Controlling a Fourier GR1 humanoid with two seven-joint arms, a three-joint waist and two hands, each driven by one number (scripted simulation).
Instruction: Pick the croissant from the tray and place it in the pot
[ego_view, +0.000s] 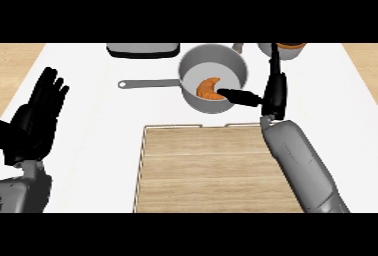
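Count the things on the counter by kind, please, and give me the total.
Croissant: 1
Pot: 1
Tray: 1
Dark grey box-like object: 1
Grey vessel at the back edge, partly hidden: 1
Total: 5

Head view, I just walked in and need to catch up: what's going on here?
The croissant lies inside the grey pot, off the wooden tray. The right hand is at the pot's right side, fingers straight, its thumb pointing at the croissant. The left hand rests open at the view's left edge.
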